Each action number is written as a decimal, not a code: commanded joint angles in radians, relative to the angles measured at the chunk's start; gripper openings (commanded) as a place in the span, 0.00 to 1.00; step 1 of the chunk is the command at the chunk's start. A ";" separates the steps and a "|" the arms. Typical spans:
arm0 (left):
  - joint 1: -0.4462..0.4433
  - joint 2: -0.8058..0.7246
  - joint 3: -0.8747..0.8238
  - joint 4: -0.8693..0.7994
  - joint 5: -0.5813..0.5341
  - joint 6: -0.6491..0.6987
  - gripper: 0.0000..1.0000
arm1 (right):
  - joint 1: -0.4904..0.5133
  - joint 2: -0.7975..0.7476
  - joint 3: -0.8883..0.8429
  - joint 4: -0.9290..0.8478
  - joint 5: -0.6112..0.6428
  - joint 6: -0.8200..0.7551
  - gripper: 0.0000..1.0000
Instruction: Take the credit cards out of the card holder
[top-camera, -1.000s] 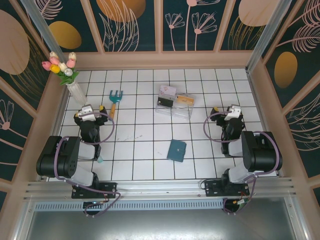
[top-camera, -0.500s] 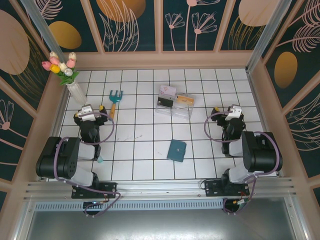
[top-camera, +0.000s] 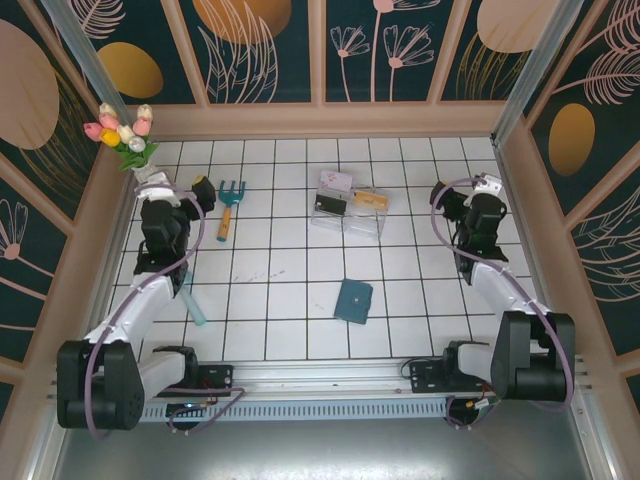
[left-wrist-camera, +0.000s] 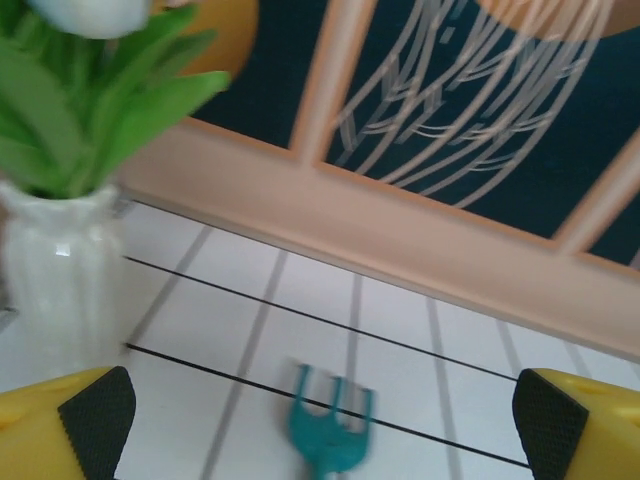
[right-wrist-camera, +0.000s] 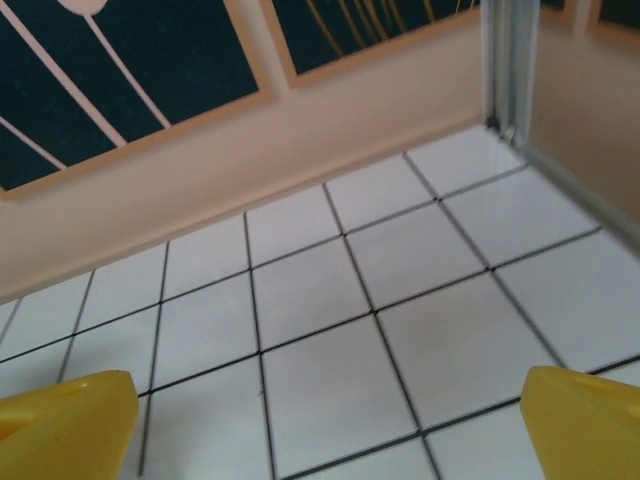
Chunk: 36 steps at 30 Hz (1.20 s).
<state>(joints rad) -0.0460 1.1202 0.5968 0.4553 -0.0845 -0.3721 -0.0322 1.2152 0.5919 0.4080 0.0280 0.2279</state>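
2 arms (top-camera: 150, 290) have extended; card holder (top-camera: 353, 300) overhead, rake (left-wrist-camera: 330, 428) from left wrist.

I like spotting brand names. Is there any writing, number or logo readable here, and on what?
No text can be read.
Wallet: plain teal cover, no print showing.
Clear box: contents too small to read any print.
Rake and vase: no lettering showing.

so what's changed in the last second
Both arms unfolded and stretched toward the far side of the table. The left gripper is now up by the vase and rake, and the right gripper is out toward the far right. Both stay open and empty. The wallet, clear box, rake and vase have not moved.
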 joint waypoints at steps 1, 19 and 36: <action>-0.009 -0.005 0.064 -0.271 0.149 -0.151 0.95 | 0.008 -0.016 0.059 -0.235 -0.107 0.114 0.99; -0.409 0.503 0.489 -0.677 0.335 -0.336 0.98 | -0.035 0.097 0.191 -0.428 -0.216 0.330 0.99; -0.745 0.633 0.460 -0.710 0.558 -0.323 0.77 | -0.035 0.060 0.138 -0.422 -0.173 0.381 0.99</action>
<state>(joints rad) -0.7635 1.7645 1.0763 -0.2302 0.4606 -0.6933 -0.0639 1.3102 0.7383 -0.0158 -0.1509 0.5869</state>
